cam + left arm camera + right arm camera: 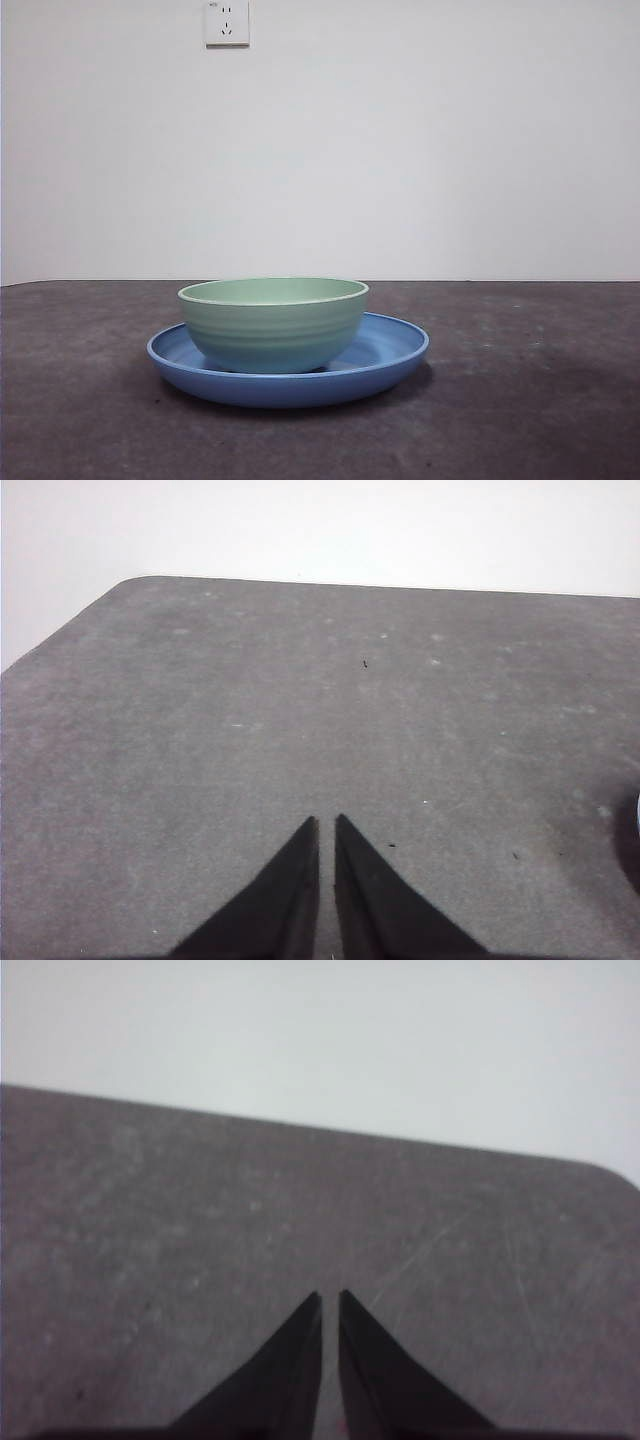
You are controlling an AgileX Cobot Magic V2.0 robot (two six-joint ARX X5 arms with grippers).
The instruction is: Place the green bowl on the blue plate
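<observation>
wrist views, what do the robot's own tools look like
Both look alike. The left tool and the right tool each show two plain matte black jaws, wedge-shaped, broad at the base and tapering to sharp points. No cables, markings or labels are visible; the arms themselves are out of view.

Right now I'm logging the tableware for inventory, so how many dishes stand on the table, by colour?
Green: 1, the green bowl, sitting upright in the plate.
Blue: 1, the blue plate, flat on the table.
Total: 2 dishes.
</observation>
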